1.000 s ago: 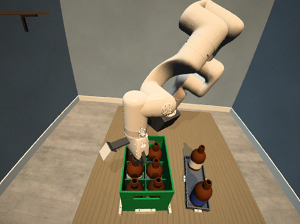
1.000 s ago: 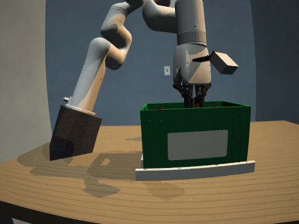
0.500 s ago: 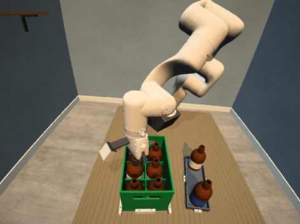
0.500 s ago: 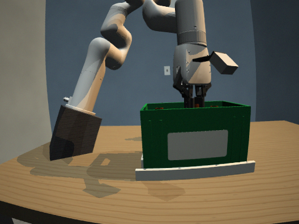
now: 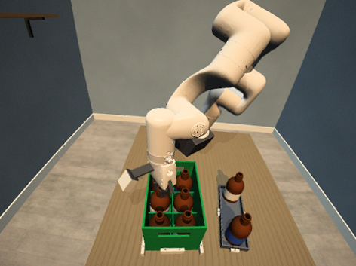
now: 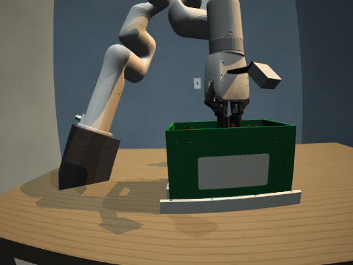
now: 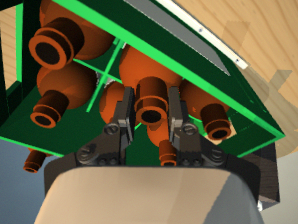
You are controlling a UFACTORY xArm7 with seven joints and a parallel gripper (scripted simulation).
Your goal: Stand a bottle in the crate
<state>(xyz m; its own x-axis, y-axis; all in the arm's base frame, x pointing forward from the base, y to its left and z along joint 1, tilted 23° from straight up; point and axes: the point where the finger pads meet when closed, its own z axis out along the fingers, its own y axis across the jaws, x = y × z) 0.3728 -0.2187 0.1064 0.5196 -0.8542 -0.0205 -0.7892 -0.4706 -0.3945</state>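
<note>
Reaching straight down into the green crate (image 5: pixel 174 232), the gripper (image 7: pixel 151 116) has its two dark fingers clamped on the neck of a brown bottle (image 7: pixel 151 102). In the wrist view the neck sits squarely between the fingers, one pad pressed against each side just under the lip, with the open mouth facing the camera. The bottle's rounded body lies beyond the fingertips, down inside the middle cell of the crate's left column in the top view, where most of it shows below the gripper. Five more bottles fill the other cells. From the exterior view the fingertips dip just past the crate's rim (image 6: pixel 230 124). Beside the crate, the grey tray (image 5: pixel 224 214) carries two upright bottles, one white-banded (image 5: pixel 234 187) and one blue-banded (image 5: pixel 239 229).
</note>
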